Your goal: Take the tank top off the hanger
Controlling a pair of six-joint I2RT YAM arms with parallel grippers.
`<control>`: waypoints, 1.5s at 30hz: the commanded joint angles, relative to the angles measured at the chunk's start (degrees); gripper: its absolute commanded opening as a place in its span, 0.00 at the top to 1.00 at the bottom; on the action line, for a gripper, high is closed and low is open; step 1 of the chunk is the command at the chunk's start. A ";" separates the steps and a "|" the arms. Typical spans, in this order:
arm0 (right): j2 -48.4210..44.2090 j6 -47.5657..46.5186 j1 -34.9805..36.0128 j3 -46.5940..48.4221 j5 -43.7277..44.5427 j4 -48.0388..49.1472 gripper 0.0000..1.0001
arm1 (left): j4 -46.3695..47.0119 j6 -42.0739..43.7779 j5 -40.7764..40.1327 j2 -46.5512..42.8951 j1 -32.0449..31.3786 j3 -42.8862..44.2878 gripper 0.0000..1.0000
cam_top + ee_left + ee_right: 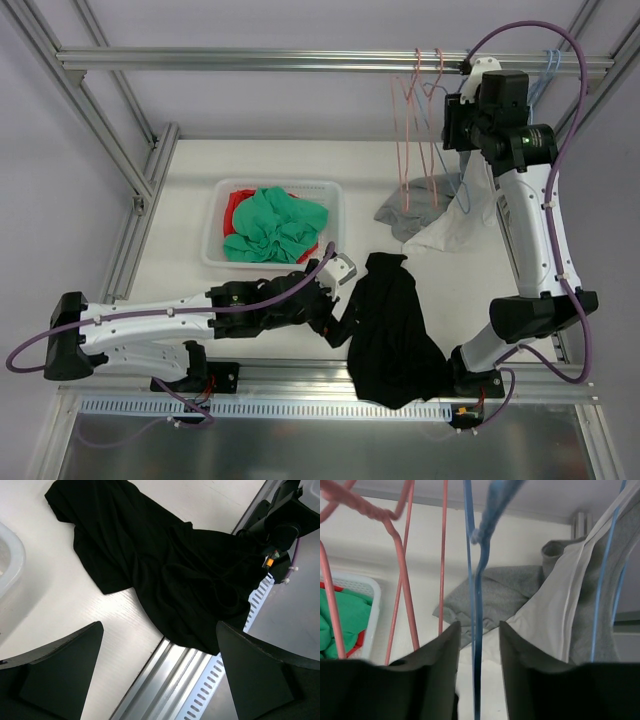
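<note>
The right gripper (479,630), raised at the far right rail, holds its fingers slightly parted around the thin blue wire hanger (479,595) carrying the white fabric tank top (550,610), while the left gripper (159,630) gapes wide above the crumpled black garment (165,570) at the near edge.

A lab test cell (aluminium-profile frame (330,60), white table (190,200)).

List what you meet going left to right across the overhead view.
White basket holding green cloth → black garment → right arm.
</note>
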 commanded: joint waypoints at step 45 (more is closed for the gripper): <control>-68.40 4.29 -0.90 -37.99 -10.17 3.24 0.01 | -16.38 -1.12 -22.14 16.11 -2.44 25.22 1.00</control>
